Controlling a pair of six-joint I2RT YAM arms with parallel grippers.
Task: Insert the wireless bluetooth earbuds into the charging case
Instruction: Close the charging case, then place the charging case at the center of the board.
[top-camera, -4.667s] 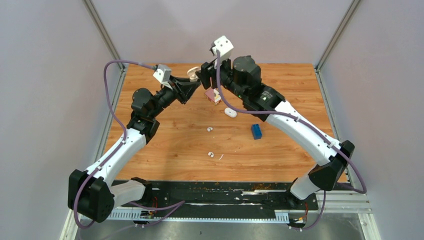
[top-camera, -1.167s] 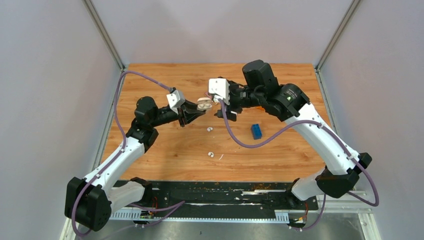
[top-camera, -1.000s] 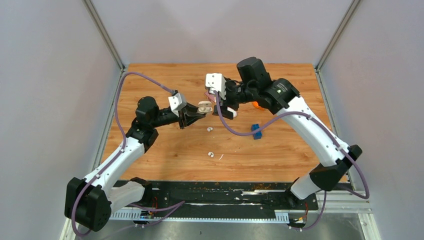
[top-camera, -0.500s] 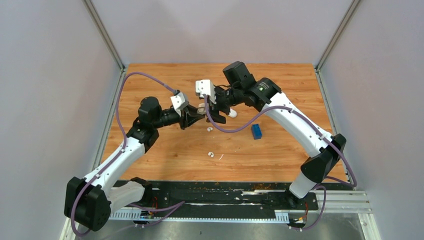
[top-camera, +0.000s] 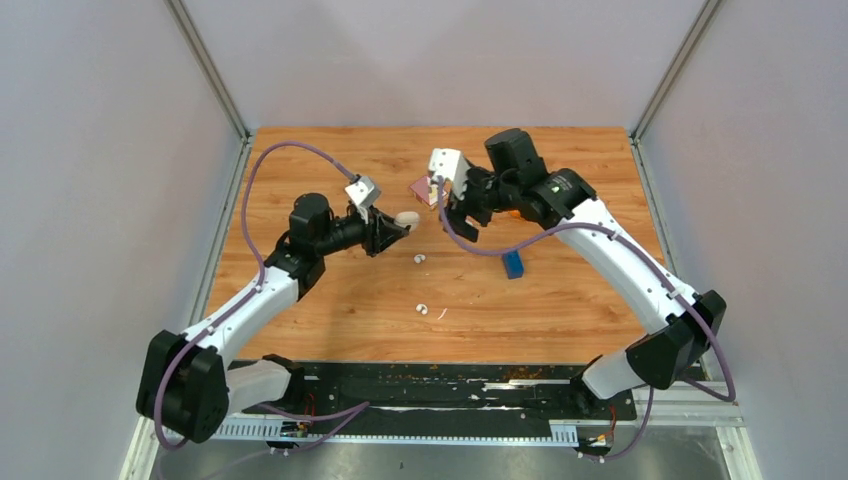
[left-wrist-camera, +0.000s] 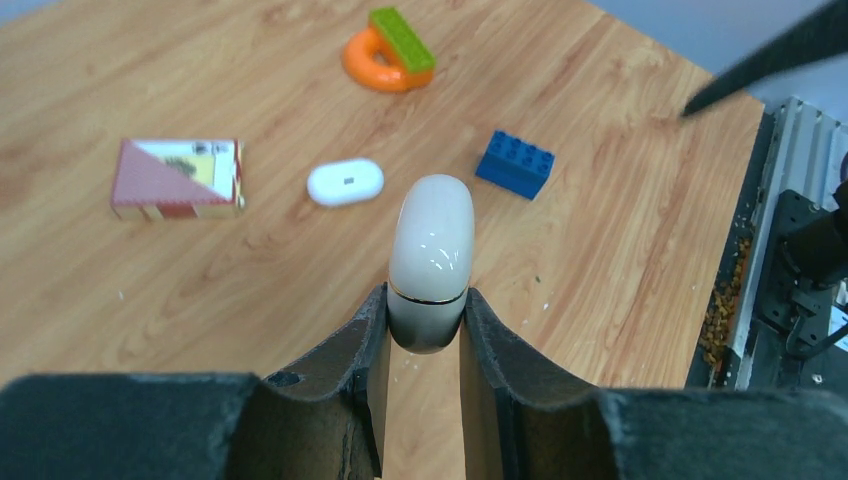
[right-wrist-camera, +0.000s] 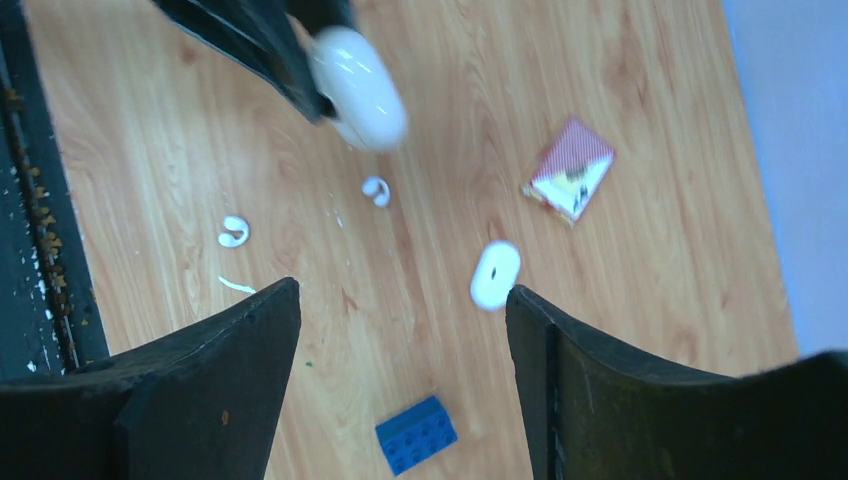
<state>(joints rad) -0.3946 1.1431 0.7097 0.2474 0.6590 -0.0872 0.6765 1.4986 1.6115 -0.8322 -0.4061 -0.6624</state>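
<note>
Two earbuds (top-camera: 420, 258) are lying loose on the surface (top-camera: 330, 300), well apart from each other. One is sitting near the middle. The other earbud (top-camera: 422, 309) is resting closer to the arm bases, with a thin white sliver (top-camera: 440, 314) just beside it.

You are holding the case (left-wrist-camera: 431, 240) in your left gripper (left-wrist-camera: 425, 320). Its fingers are pinching tight on the case's lower end, so most of the case is sticking out past the fingertips. The case is hanging in the air, raised off the surface, and the nearer earbud is lying on the wood below and a little toward the bases. A thin seam is running across the case just above the fingers.

Your right gripper (right-wrist-camera: 402, 292) is hovering across from the left one, with its jaws standing wide and nothing between them. It is touching neither the case nor the earbuds. In its wrist view the case is appearing blurred at the top, with both earbuds showing on the wood beyond it.

Other things are sitting on the surface farther back. A white pebble (left-wrist-camera: 346, 182) is lying between a red-and-white box (left-wrist-camera: 178, 178) and a blue brick (left-wrist-camera: 516, 164). An orange ring (left-wrist-camera: 375, 72) is lying behind the brick with a green block (left-wrist-camera: 402, 38) resting on it.
</note>
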